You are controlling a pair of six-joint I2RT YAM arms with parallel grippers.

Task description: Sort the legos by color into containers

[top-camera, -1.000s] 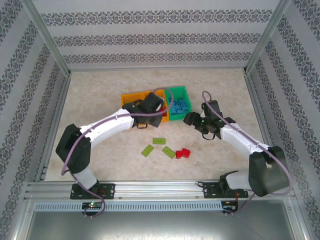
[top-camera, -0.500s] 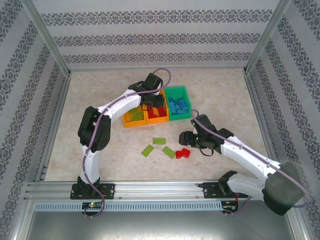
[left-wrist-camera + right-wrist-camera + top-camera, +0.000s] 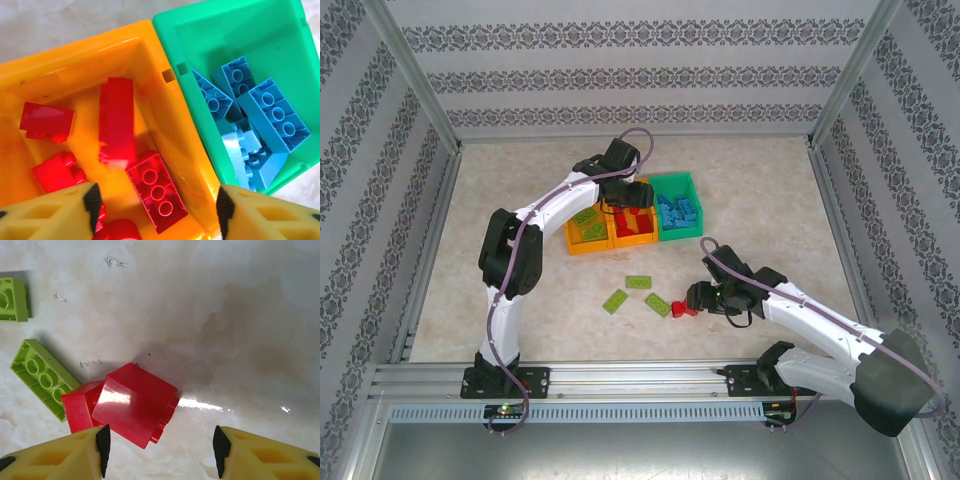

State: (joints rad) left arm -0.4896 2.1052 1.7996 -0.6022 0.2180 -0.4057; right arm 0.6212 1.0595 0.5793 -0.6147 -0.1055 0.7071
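Two red legos (image 3: 127,405) sit between the spread right fingers (image 3: 55,455); left fingers (image 3: 50,212) gape above the orange container (image 3: 170,130).

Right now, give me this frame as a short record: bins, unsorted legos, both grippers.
left orange bin: lime legos inside
middle orange bin: red legos inside
green bin: blue legos inside
unsorted: three loose lime legos, two loose red legos
left gripper: open, over middle orange bin
right gripper: open, at the loose red legos
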